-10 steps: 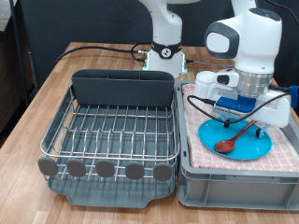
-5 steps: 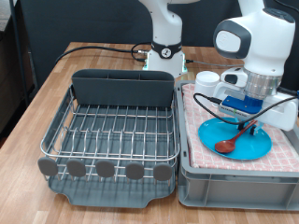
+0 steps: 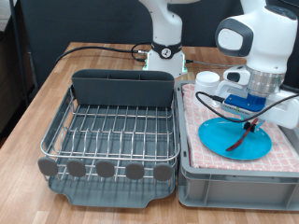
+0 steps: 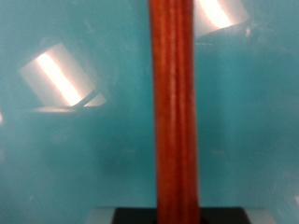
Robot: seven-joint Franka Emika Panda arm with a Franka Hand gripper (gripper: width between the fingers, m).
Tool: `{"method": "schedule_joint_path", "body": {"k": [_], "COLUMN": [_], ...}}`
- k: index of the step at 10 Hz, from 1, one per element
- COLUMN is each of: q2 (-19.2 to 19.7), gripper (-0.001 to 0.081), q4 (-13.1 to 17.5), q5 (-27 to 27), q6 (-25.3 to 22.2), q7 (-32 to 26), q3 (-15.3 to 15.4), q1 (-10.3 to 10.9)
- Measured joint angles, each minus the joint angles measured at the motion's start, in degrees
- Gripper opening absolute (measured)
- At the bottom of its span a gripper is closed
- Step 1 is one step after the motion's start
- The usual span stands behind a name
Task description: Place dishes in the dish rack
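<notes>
Over the light-blue plate in the cloth-lined bin at right, the gripper clamps the wooden spoon, tilted with its lower end still down on the plate; the dish rack at left holds no dishes.

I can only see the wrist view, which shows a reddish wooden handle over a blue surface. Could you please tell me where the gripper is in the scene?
Observer: The gripper is above the light-blue plate, which lies in the cloth-lined grey bin at the exterior view's right.
Operator: Thank you. How is the spoon sitting?
Observer: The wooden spoon slants, with its upper end at the gripper and its lower end down by the plate.
Operator: Is anything in the dish rack?
Observer: No dishes show in the dish rack at the exterior view's left.
</notes>
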Motion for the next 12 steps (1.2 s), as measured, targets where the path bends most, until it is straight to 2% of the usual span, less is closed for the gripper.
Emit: {"method": "schedule_joint_path", "body": {"k": [3,5,6,9,12], "q2": [-6.26,-10.58,-12.71,-19.15,-25.47], "gripper": [0.0077,0.0076,0.0071,0.0071,0.0071], "q4": [-1.72,-3.63,-4.92,-9.4,-13.46], "q5": [6.5,11.46,14.6,28.81,37.5], "q6": [-5.31,-6.68,-6.68,-6.58,-9.37], "q7": [-4.44,-9.4,-12.72,-23.0,-25.05], "q3": [1.52,1.66,1.59,0.68,-1.09], "q1": [-1.05,-1.76,-2.13,-2.55,-2.53]}}
